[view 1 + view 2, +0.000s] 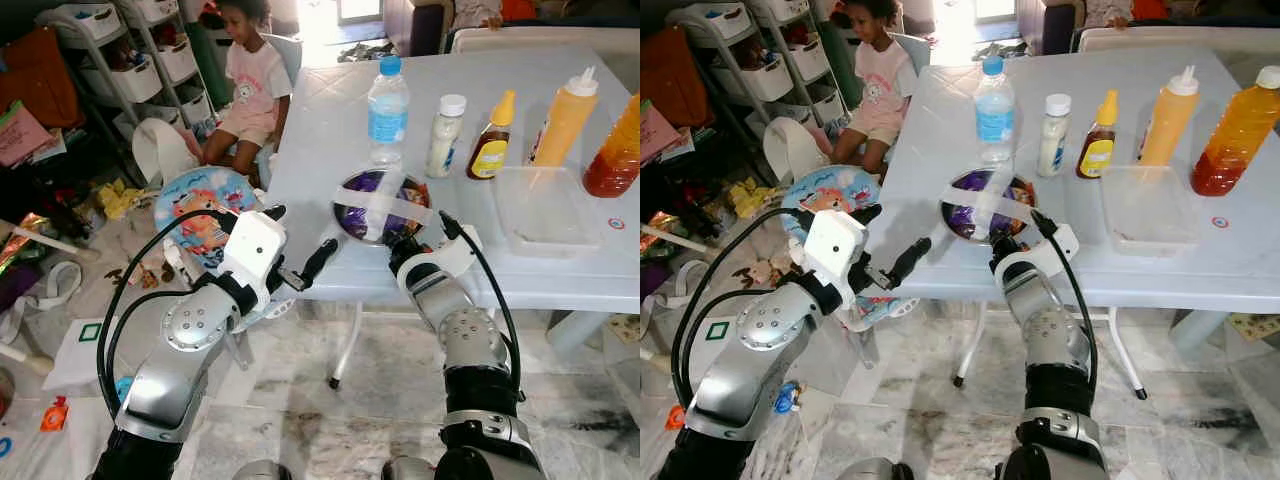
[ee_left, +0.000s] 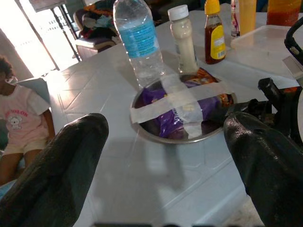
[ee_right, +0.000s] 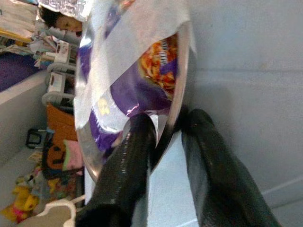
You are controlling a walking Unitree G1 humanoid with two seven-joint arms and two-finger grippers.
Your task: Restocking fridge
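A metal bowl (image 1: 380, 205) holding a purple snack packet under a cross of white tape sits near the front edge of the white table (image 1: 320, 120). My right gripper (image 1: 405, 238) is shut on the bowl's near rim, one finger inside and one outside (image 3: 168, 125). My left gripper (image 1: 303, 230) hangs open at the table's front-left edge, pointing at the bowl (image 2: 182, 109). Behind the bowl stand a water bottle (image 1: 387, 105), a small white bottle (image 1: 445, 135), a brown sauce bottle (image 1: 490, 140), a yellow squeeze bottle (image 1: 566, 118) and an orange bottle (image 1: 615, 150).
A clear plastic container (image 1: 545, 205) lies right of the bowl. A child (image 1: 250, 80) sits at the table's far left corner. A shelf rack (image 1: 140, 60) and scattered toys crowd the floor on the left, with a round colourful board (image 1: 205, 205) by my left arm.
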